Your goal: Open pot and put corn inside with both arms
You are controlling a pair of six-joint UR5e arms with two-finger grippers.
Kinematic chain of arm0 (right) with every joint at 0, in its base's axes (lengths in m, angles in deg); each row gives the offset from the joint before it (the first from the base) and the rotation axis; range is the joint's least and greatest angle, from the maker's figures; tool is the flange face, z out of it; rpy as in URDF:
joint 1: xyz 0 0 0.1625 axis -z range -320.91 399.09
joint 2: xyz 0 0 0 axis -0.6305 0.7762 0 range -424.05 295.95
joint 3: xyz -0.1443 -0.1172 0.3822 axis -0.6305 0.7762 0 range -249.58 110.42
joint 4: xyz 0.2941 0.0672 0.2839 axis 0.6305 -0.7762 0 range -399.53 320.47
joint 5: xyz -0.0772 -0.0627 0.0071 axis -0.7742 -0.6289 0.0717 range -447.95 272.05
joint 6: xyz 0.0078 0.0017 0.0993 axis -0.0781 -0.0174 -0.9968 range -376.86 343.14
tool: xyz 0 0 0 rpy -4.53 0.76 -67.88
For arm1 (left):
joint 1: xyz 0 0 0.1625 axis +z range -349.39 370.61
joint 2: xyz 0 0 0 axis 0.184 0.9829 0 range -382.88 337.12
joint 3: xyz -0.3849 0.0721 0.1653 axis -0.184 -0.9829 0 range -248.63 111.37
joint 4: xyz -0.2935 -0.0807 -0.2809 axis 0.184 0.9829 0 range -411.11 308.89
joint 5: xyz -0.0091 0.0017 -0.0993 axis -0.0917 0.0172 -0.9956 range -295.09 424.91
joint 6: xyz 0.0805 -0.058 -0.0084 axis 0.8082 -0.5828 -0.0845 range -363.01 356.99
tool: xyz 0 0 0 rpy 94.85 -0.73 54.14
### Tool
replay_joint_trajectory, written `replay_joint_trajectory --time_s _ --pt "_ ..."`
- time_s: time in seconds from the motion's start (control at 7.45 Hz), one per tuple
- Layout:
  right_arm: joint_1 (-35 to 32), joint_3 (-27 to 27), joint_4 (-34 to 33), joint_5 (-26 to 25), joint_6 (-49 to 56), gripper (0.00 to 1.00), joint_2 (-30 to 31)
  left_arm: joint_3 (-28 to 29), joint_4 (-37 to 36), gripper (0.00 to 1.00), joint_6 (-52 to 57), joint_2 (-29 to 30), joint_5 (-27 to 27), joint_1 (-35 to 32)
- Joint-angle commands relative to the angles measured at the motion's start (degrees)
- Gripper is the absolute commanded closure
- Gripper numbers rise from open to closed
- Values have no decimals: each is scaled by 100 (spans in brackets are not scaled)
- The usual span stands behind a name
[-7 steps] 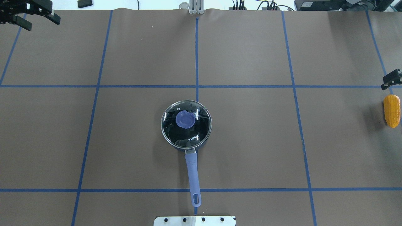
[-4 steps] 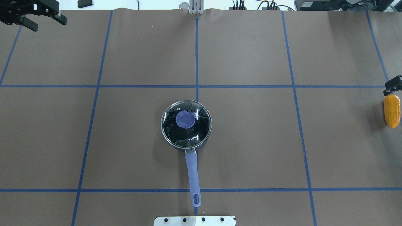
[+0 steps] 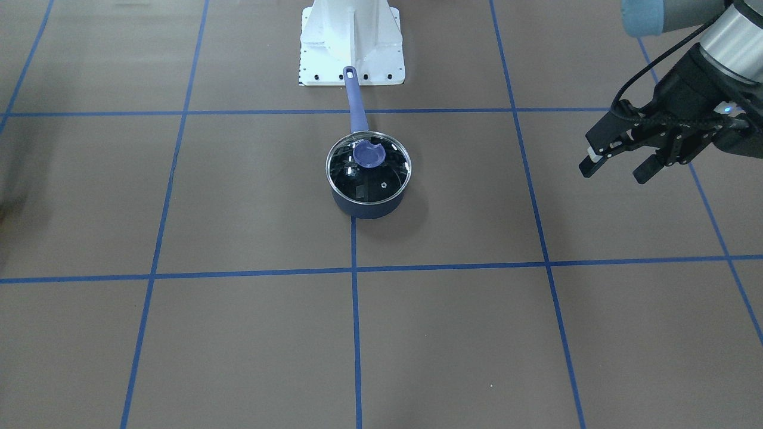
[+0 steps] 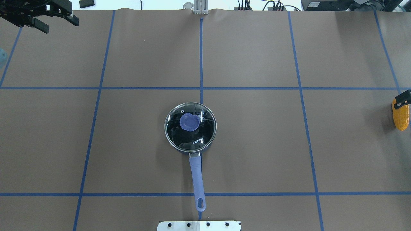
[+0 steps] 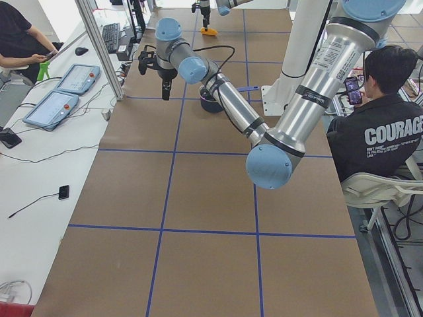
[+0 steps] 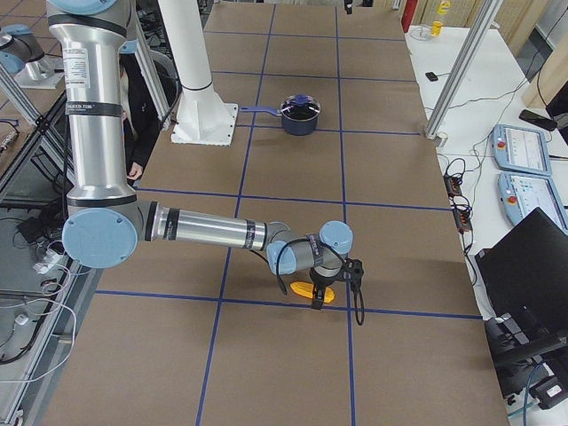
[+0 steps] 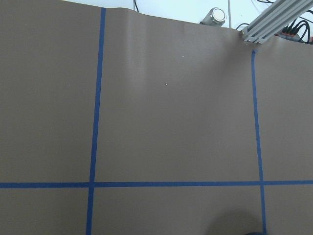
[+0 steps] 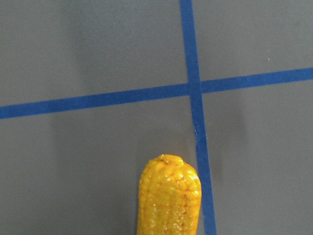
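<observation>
In the top left corner of the overhead view, the left gripper (image 4: 57,24) hangs above the brown cover (image 4: 257,154), close to the cover's far edge. Its two fingers are spread wide and hold nothing. At the opposite end, the right gripper (image 6: 319,293) hovers directly over the corn (image 4: 400,117). Only one fingertip shows at the overhead view's right border, but its fingers are wide apart. The corn lies flat beside a blue tape line (image 8: 188,49), near the overhead view's right border. Between the two grippers and well apart from both, the pot (image 3: 366,207) stands mid-table with its glass lid (image 4: 190,138) on. Its handle (image 4: 196,175) points at the white base plate (image 4: 199,225), and wide stretches of brown cover lie on either side.
</observation>
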State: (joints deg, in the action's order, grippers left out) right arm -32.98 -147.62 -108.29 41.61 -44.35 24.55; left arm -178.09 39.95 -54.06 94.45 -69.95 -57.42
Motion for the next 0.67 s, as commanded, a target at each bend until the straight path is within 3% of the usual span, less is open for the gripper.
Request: replay_joint_trajectory --time_s 0.0,0.4,0.54 --pt "78 122 91 -27 -28 0 -80 -49 0 2 -55 0 -5 18" --pt "184 122 91 -62 -98 3 -115 -94 -9 2 -55 -8 -5 9" --pt "184 122 91 -97 -98 10 -115 -94 -9 2 -55 -8 -5 18"
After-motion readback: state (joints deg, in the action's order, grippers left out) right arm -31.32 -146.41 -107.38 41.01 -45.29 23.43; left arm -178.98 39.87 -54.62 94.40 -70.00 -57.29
